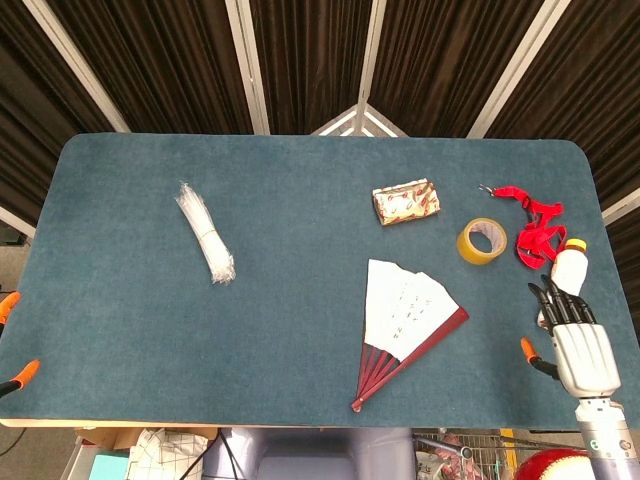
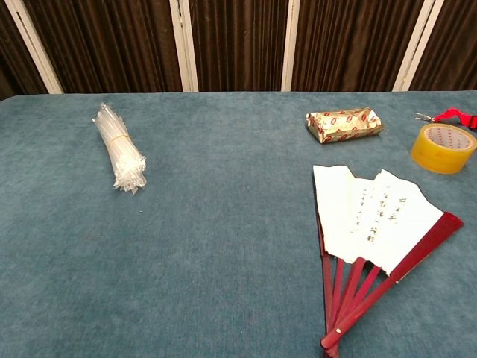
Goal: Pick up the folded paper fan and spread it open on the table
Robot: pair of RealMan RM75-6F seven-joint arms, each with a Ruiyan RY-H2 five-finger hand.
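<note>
right hand (image 1: 575,340) empty, fingers (image 1: 556,302) straight, left hand (image 1: 12,340) barely visible

tape roll (image 1: 481,241) and bottle (image 1: 567,268) right of fan (image 1: 405,312).

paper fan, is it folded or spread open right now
Partly spread. The paper fan lies flat on the table, its white leaf fanned out and red ribs splayed from the pivot, with no hand touching it.
</note>
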